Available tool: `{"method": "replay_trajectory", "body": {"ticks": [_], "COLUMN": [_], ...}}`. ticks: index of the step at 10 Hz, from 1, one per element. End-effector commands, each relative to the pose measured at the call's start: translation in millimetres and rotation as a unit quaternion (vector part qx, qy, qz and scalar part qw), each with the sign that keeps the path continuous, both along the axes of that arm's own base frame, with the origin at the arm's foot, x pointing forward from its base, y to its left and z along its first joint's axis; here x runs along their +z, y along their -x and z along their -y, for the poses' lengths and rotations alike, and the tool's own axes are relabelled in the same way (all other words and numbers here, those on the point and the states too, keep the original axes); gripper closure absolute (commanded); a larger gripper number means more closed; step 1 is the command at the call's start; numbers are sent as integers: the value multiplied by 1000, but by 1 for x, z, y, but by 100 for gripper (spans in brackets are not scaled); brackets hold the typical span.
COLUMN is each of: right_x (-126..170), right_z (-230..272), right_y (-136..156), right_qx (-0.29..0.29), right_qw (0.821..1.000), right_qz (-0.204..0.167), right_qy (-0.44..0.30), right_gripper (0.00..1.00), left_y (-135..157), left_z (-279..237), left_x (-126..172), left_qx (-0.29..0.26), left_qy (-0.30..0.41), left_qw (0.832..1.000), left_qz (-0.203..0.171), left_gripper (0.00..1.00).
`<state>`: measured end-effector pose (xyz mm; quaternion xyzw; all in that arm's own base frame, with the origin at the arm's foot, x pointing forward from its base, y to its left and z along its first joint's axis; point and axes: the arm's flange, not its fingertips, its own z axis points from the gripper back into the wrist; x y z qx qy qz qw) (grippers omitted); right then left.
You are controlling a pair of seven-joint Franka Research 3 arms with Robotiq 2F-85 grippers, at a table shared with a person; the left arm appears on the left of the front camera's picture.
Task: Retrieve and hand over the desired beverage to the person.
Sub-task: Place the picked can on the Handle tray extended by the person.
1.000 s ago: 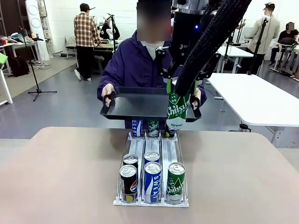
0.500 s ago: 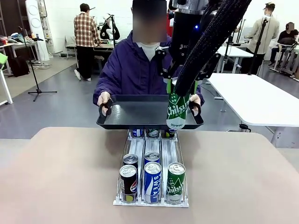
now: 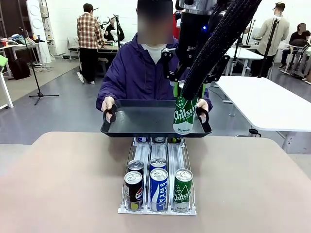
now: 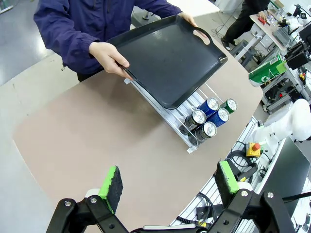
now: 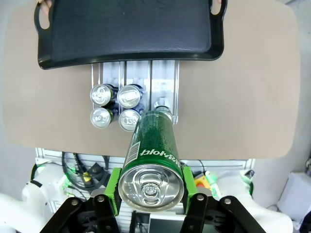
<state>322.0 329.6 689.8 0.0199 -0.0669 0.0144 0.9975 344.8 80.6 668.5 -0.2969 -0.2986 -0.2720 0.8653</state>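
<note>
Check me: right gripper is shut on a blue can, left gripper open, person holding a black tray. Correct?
No. The can in the right gripper is green, not blue; the front and right wrist views show it. The rest stands: left gripper open, the person holding a black tray.

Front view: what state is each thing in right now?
Right hand, shut on green can.
Green can, held in the air, not on the tray.
Left hand, open, empty.
Tray, empty, held at both handles by the person.
Rack, five cans upright at near end.
</note>
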Motion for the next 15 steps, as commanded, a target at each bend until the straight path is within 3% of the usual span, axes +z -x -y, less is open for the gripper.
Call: {"method": "replay_trajectory", "body": {"ticks": [1, 13, 14, 15], "right_x": [-2, -2, 0, 7], "right_z": [4, 4, 0, 9], "right_y": [5, 5, 0, -27], "right_qx": [-5, -5, 0, -6], "right_qw": [1000, 1000, 1000, 1000], "right_qz": [8, 8, 0, 0], "right_qy": [-1, -1, 0, -9], "right_gripper": [100, 100, 42, 42], "left_y": [0, 0, 0, 0], "left_z": [-2, -2, -2, -2], "left_x": [1, 1, 1, 1], "left_qx": [-11, -11, -11, -11], "left_qy": [7, 7, 7, 7], "left_qw": [1000, 1000, 1000, 1000], "left_qz": [8, 8, 8, 8], "left_gripper": [0, 0, 0, 0]}}
